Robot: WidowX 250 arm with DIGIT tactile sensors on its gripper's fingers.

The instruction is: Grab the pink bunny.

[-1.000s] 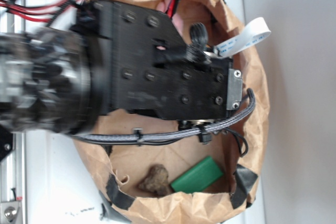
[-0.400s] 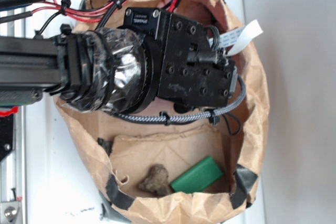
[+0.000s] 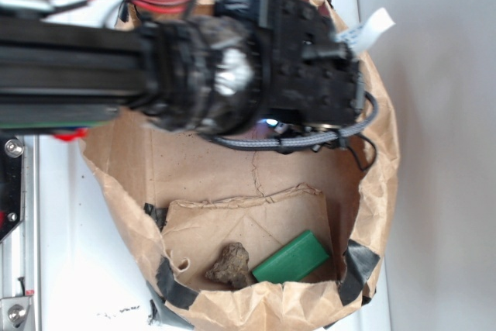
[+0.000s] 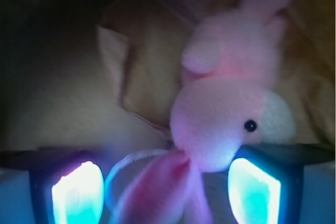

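Observation:
In the wrist view the pink bunny (image 4: 226, 114) lies on brown paper, white face to the right, one dark eye showing. Its long pink ears and thin white cord loop (image 4: 126, 169) hang down between my two glowing fingers (image 4: 77, 192). My gripper (image 4: 165, 192) is open, its jaws standing wide on either side of the ears and not pressing them. The bunny's head touches or overlaps the right finger's top. In the exterior view the arm and gripper body (image 3: 310, 60) reach down into the upper part of the paper bag (image 3: 380, 191); the bunny is hidden beneath them there.
At the bag's lower end lie a green rectangular block (image 3: 291, 259) and a brown lumpy object (image 3: 229, 266). The bag's crumpled paper walls ring the arm closely. Black tape patches (image 3: 358, 265) hold the lower rim. Cables (image 3: 310, 139) loop under the gripper.
The arm has shifted up the frame and dropped deeper into the bag's upper end. More of the bag floor shows below it now. The block and lump have not moved.

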